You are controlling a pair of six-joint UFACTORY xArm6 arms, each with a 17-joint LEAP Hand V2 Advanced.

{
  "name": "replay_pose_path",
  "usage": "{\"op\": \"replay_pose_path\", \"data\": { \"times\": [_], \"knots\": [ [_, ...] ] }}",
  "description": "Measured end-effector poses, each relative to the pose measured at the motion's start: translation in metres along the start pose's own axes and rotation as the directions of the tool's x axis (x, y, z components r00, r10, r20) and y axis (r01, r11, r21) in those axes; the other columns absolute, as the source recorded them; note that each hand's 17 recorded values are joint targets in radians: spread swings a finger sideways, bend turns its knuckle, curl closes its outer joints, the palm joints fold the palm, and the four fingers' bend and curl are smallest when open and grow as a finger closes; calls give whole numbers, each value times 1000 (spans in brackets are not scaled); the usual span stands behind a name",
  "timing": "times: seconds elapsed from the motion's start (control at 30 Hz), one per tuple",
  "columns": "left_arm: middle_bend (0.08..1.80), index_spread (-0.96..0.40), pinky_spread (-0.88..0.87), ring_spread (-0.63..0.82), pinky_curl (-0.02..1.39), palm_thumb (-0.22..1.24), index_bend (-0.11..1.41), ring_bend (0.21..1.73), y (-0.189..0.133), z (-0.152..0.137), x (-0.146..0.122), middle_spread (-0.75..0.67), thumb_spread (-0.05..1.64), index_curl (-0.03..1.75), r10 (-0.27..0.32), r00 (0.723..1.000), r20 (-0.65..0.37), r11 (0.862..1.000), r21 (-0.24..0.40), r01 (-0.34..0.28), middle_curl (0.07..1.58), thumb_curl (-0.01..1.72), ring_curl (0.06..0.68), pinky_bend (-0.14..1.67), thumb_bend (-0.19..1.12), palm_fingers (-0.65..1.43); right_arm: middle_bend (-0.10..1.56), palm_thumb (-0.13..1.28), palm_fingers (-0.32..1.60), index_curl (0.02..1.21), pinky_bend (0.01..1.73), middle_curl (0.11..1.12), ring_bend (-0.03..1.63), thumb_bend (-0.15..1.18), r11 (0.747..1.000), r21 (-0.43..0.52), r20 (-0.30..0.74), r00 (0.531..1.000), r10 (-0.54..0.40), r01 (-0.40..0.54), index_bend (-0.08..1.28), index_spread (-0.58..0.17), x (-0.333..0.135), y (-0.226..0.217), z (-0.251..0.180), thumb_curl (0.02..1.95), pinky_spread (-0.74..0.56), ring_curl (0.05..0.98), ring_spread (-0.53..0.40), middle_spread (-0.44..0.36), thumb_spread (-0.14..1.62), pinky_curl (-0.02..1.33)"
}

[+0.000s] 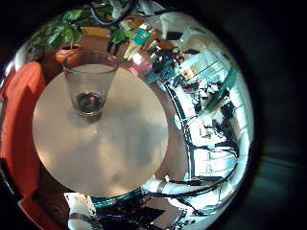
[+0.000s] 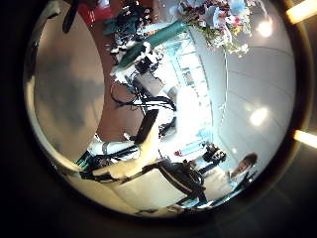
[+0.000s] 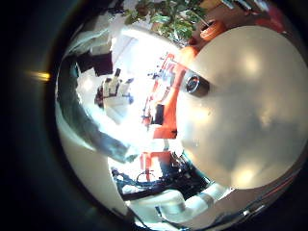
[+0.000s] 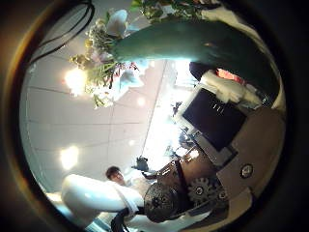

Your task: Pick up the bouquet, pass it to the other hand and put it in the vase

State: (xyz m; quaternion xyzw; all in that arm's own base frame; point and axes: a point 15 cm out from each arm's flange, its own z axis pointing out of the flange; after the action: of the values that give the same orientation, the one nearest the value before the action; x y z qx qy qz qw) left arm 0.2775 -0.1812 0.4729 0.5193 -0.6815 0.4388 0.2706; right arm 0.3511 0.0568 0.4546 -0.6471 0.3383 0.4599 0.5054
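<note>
The bouquet (image 4: 106,53) has pale flowers and a wrapped stem (image 4: 193,43) that fills much of the right thumb side palm view, close to that palm. My right hand (image 4: 227,101) is curled on the wrap and holds the bouquet up in the air. The left thumb side palm view shows the bouquet (image 2: 223,20) away from the left palm, with a hand (image 2: 134,59) at its stem.
A potted plant (image 1: 67,29) stands beyond the table behind the vase. A chair (image 1: 19,105) is at the table's edge. The round table top (image 3: 245,115) is bare around the vase. An arm (image 2: 129,164) crosses the left thumb side palm view.
</note>
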Motion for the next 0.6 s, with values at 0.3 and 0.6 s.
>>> {"op": "replay_pose_path", "data": {
  "times": [0.3, 0.6],
  "knots": [
    [252, 118, 279, 342, 390, 247, 150, 771, -11, 1, 16, 256, 964, 405, -2, 993, -116, 999, 44, 7, 429, 340, 120, 374, -28, 232, 1383, 1136, 1126, 869, 1350, 799, 1492, -2, 983, -179, 8, 1000, 30, -28, 1211, -213, 11, 18, 62, 1153, -182, 662, -179, -132, 894, 720],
    [321, 145, 299, 363, 387, 261, 142, 800, -14, 4, 33, 277, 936, 357, -40, 968, -246, 999, 23, 48, 429, 344, 132, 386, -32, 269, 1384, 1133, 1124, 864, 1323, 797, 1490, -4, 947, -313, -71, 996, 57, -76, 1215, -212, 31, 46, 93, 1188, -181, 667, -180, -132, 894, 769]
  ]
}}
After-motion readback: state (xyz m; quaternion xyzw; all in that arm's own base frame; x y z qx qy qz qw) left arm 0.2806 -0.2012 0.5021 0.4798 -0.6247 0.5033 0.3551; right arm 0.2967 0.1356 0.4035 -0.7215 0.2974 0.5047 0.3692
